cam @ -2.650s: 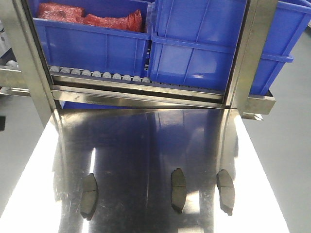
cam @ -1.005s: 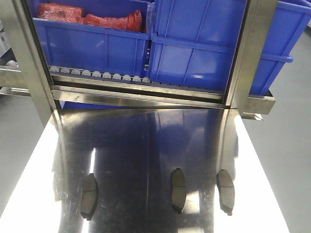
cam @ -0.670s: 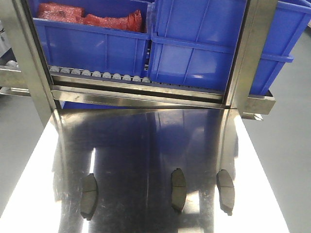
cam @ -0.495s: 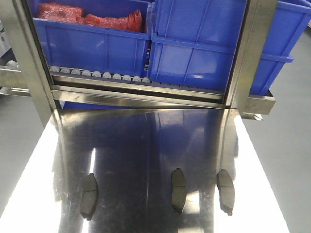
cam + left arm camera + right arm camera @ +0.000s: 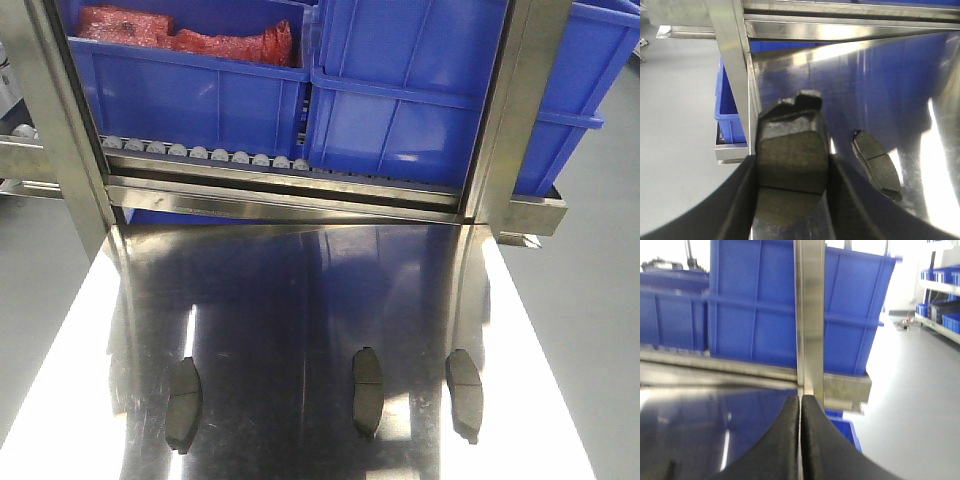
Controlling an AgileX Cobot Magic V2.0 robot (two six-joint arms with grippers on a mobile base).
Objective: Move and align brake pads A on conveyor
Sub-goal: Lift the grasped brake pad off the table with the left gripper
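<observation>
Three brake pads A lie apart on the shiny steel tabletop (image 5: 300,290) in the front view: one at the left (image 5: 183,403), one in the middle (image 5: 367,391), one at the right (image 5: 464,393). In the left wrist view my left gripper (image 5: 791,172) is shut on another brake pad (image 5: 790,147), dark friction face and groove showing, held above the tabletop's left edge. A pad (image 5: 877,165) lies on the steel just to its right. My right gripper (image 5: 800,402) is shut with nothing in it, above the tabletop. The conveyor is the steel tabletop. Neither gripper shows in the front view.
Behind the tabletop, blue bins (image 5: 200,95) (image 5: 400,110) stand on a row of small steel rollers (image 5: 200,153); the left bin holds red bags (image 5: 190,40). Steel posts (image 5: 60,130) (image 5: 510,120) flank the rack. Grey floor drops off on both sides of the tabletop.
</observation>
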